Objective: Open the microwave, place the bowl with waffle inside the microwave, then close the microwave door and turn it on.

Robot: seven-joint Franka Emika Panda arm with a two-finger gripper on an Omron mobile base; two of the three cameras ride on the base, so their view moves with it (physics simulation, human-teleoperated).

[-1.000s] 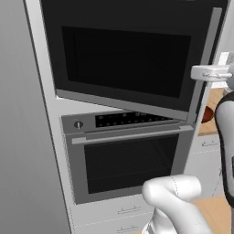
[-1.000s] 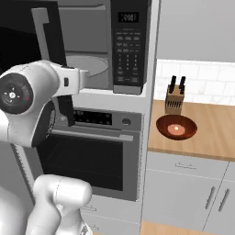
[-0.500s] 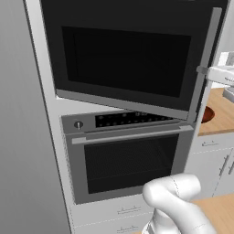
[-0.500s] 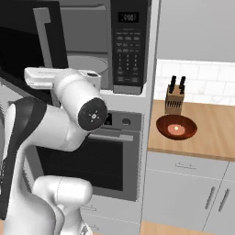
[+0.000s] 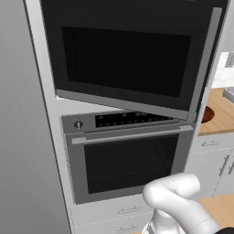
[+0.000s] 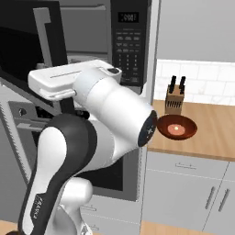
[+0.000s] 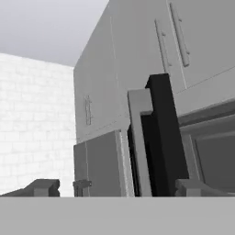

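Microwave door [image 5: 123, 59] swung open, its silver handle [image 7: 140, 142] seen edge-on between the gripper's [image 7: 114, 187] spread, empty fingertips [image 7: 43, 187]. Bowl with waffle [image 6: 176, 127] sits on the wooden counter [image 6: 215, 133] — near the front edge, before the knife block [image 6: 175, 98].

The white Franka arm with dark joints [image 6: 92, 137] rises from the base, bends at a dark elbow and carries a rounded white upper link to a flat white wrist block at the upper left of the right base view. The two-finger hand [image 7: 114, 188] stands wide apart, dark fingertips [image 7: 43, 187] low, nothing between them.
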